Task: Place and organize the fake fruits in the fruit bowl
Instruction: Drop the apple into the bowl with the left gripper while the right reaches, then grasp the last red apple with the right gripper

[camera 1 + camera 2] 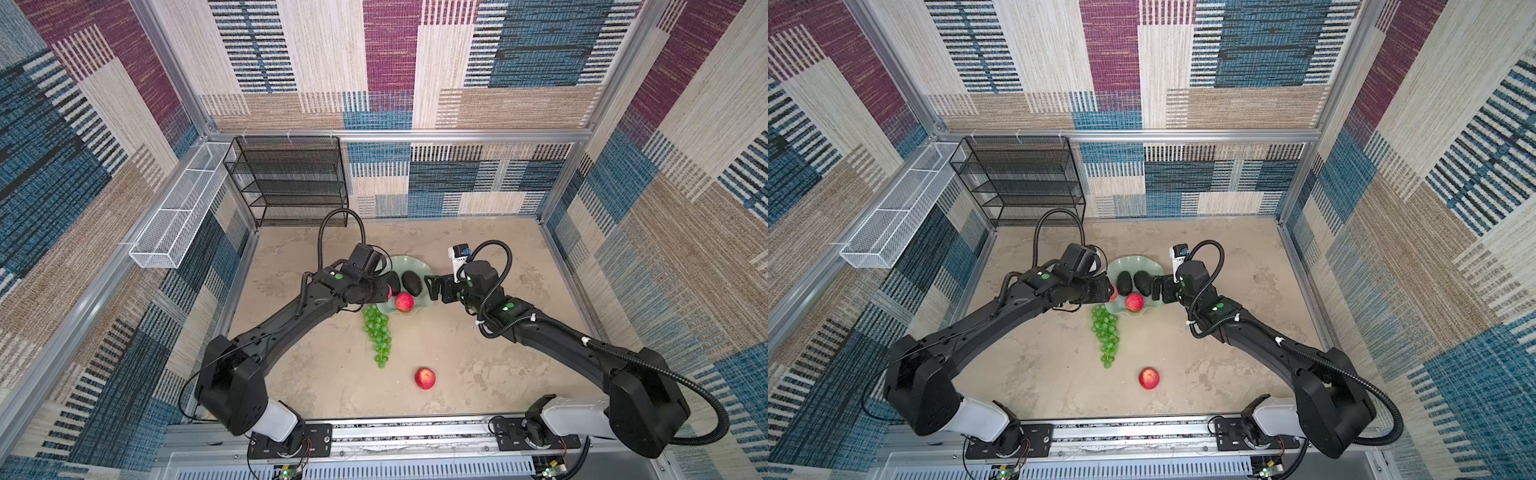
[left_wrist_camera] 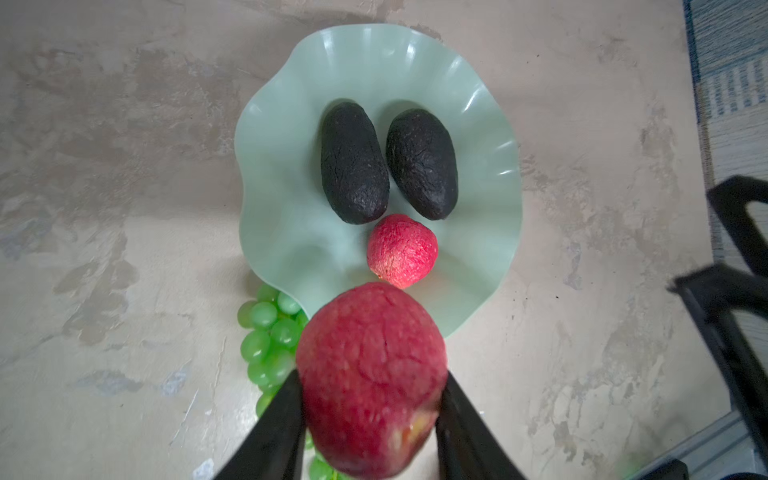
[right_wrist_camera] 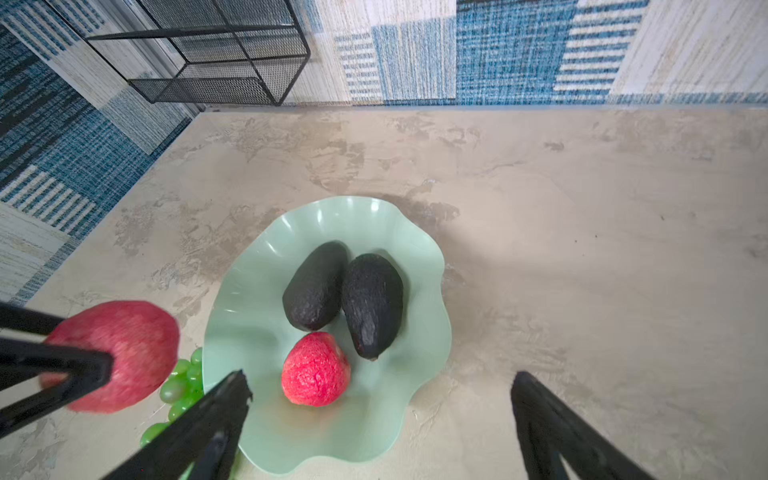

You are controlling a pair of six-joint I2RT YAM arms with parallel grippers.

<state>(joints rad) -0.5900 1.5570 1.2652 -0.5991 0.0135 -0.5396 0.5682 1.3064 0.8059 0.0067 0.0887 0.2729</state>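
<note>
The pale green fruit bowl (image 1: 401, 264) (image 2: 291, 232) stands mid-table in both top views. Inside lie two dark avocados (image 2: 353, 166) (image 2: 422, 162) side by side and one red apple (image 1: 404, 302) (image 3: 316, 370). My left gripper (image 2: 372, 386) is shut on a second red apple (image 2: 370, 357) (image 3: 120, 353), held above the bowl's left rim and the grapes. The green grapes (image 1: 377, 332) (image 1: 1106, 330) lie on the table, touching the bowl's near-left edge. A third apple (image 1: 425, 377) sits alone near the front. My right gripper (image 3: 380, 376) (image 1: 432, 289) hangs open over the bowl's right edge, holding nothing.
A black mesh shelf rack (image 1: 291, 183) stands at the back left against the wall. A white wire basket (image 1: 178, 208) hangs on the left wall. Patterned walls close in the table on three sides.
</note>
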